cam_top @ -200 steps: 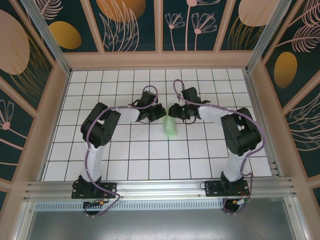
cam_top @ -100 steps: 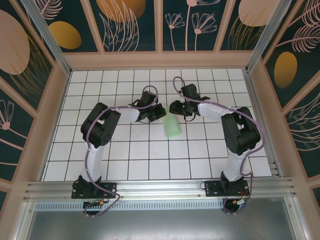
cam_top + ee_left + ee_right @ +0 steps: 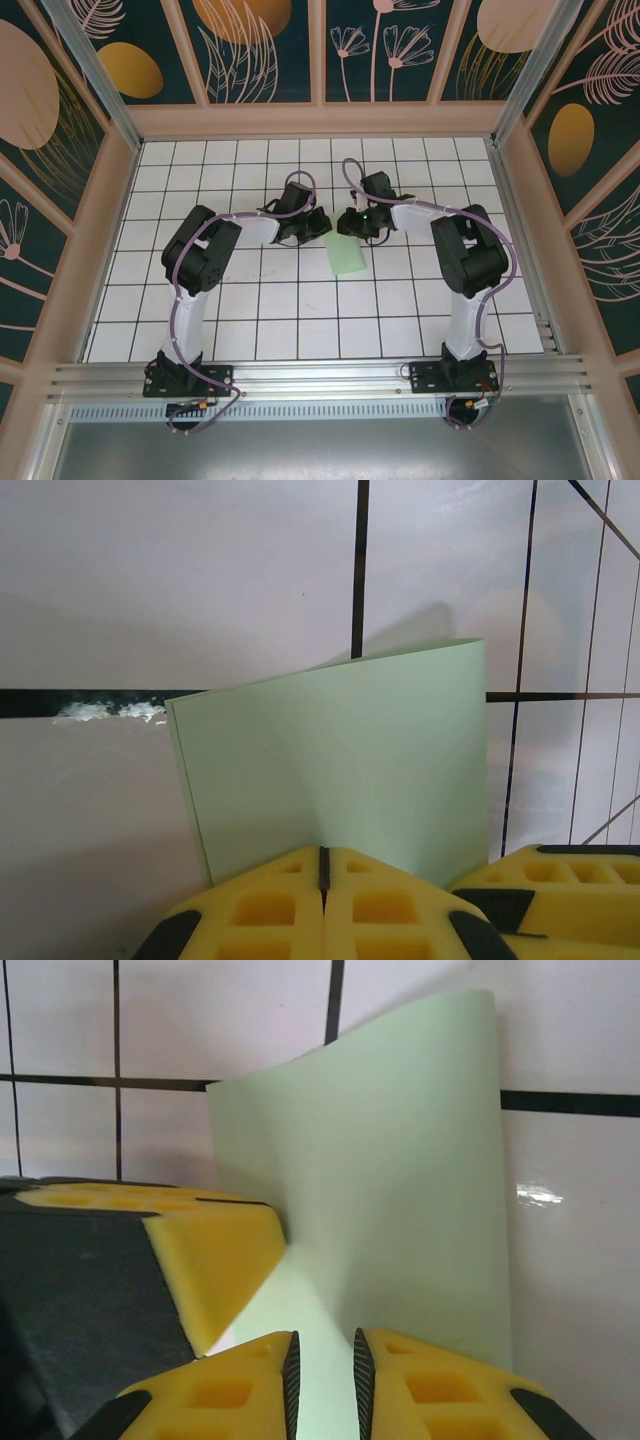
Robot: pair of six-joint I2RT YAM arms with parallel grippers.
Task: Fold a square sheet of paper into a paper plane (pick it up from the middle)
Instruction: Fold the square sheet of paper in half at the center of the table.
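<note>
1. While the folded paper (image 3: 346,256) stood over the table's (image 3: 250,300) middle, the left hand (image 3: 322,860) was clenched on its edge
2. The right hand's (image 3: 322,1345) pads sat narrowly apart at the paper; its grip could not be told

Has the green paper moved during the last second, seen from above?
Yes. The square sheet of paper has spread rightward; its lower right corner now lies nearer the next vertical grid line.

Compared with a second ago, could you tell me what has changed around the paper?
The right arm swung its elbow inward, and the green sheet opened from a narrow curl into a wider, flatter panel. The left tool stayed shut on it, unmoved.
</note>
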